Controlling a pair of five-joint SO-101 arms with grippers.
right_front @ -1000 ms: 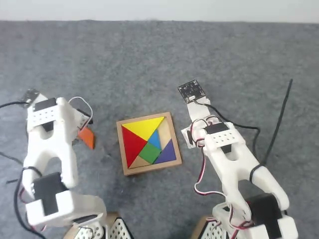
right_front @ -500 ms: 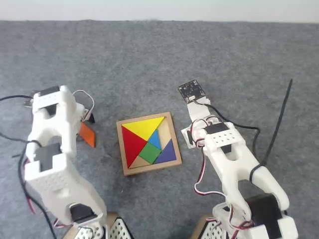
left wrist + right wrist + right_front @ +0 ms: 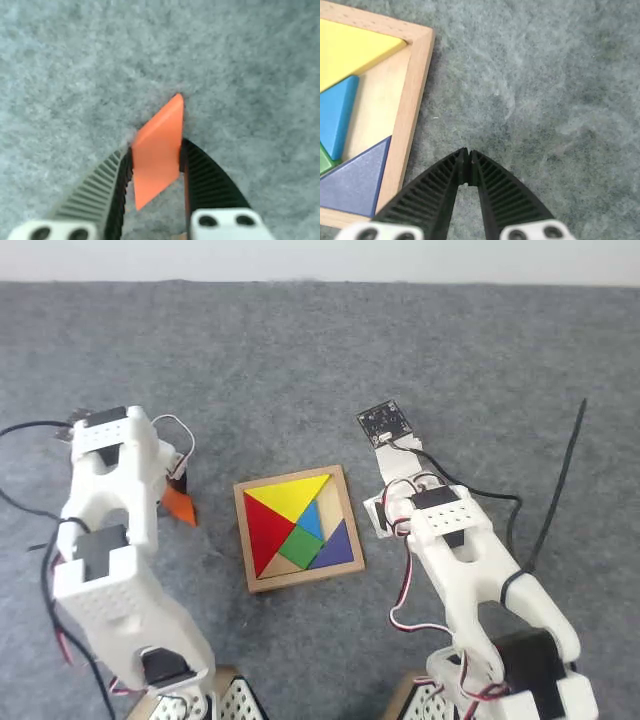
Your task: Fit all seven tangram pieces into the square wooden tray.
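Centrally, item one: square wooden tray (image 3: 352, 515), lying flat on the grey felt surface (image 3: 300, 350) between the two arms and turned slightly askew.

Contents of tray, five pieces, all lying flat:
- yellow triangle (image 3: 288, 497), along the far side;
- red triangle (image 3: 264, 530), along the side nearer the left arm;
- blue piece (image 3: 311, 521), touching the yellow triangle and the green square;
- green square (image 3: 300, 546), at the middle, set on its corner;
- purple triangle (image 3: 336, 542), in the near corner on the right arm's side.

Bare wood shows in the far corner above the purple triangle and along the near edge below the red triangle.

Item two: orange piece (image 3: 157, 150), outside the tray and apart from it, on the left arm's side. It stands tilted on edge, clamped between the fingers of the left gripper (image 3: 155, 147). Whether its lower tip touches the felt cannot be told.

Item three: right gripper (image 3: 468, 152), fingers pressed together with nothing between them, low over the felt just beside the tray's rim, next to the purple triangle.

Item four: small black circuit board (image 3: 383, 420), the right arm's wrist camera, held above the felt on a white bracket, joined to the arm by wires.

Item five: left arm (image 3: 105, 530), white, bent over the orange piece.
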